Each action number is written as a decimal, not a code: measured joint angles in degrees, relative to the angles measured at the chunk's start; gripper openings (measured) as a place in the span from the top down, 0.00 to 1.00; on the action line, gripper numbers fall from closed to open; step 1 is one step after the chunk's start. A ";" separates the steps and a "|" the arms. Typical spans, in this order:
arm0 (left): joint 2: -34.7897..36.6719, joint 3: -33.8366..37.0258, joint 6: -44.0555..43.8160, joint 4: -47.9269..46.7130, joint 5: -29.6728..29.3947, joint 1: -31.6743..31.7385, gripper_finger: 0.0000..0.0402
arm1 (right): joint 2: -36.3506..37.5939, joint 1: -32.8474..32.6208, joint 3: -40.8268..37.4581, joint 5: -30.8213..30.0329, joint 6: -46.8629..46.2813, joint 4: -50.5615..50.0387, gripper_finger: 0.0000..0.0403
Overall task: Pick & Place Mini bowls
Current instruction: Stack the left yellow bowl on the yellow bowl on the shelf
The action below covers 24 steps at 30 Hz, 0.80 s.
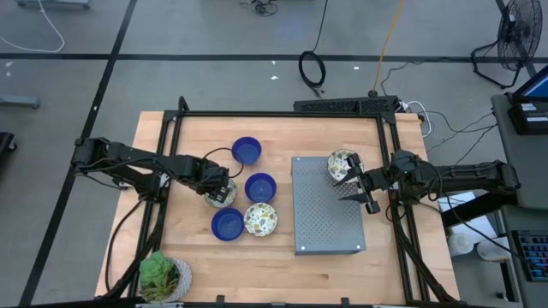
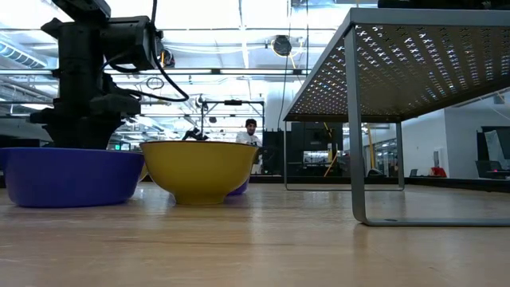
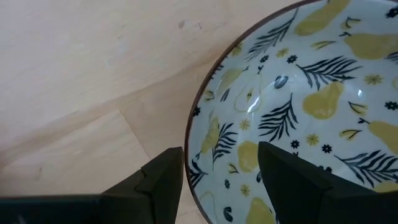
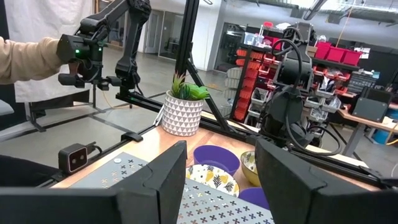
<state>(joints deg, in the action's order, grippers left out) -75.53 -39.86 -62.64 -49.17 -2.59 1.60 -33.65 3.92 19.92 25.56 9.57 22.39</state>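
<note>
Left gripper (image 1: 221, 193) straddles a patterned bowl's (image 3: 298, 118) rim, fingers apart.
Right gripper (image 1: 358, 184) extended above the perforated shelf (image 1: 325, 224), fingers parted, empty.

Blue bowls: three, at (image 1: 247, 151), (image 1: 260, 186) and (image 1: 227, 224). Patterned bowls: three, at (image 1: 260, 219), (image 1: 342, 164) and (image 1: 221, 196). Potted plants: one (image 1: 163, 275). Perforated metal stands: one (image 1: 325, 214). Robot arms: two.
</note>
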 joint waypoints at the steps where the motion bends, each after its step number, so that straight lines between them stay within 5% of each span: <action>1: 0.00 0.00 -0.04 0.00 -0.05 0.00 0.48 | -0.02 0.00 0.00 0.00 0.03 0.00 0.55; 13: 0.00 0.00 -8.99 -0.07 -0.28 2.05 0.48 | 0.00 0.00 0.00 0.00 0.59 -0.29 0.55; 24: 0.00 0.00 -8.19 -0.26 -0.35 3.31 0.48 | 0.00 0.00 0.00 0.00 1.63 -1.28 0.55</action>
<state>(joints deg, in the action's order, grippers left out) -75.53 -39.86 -70.83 -49.43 -2.94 4.91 -33.65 3.92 19.92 25.56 11.20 21.11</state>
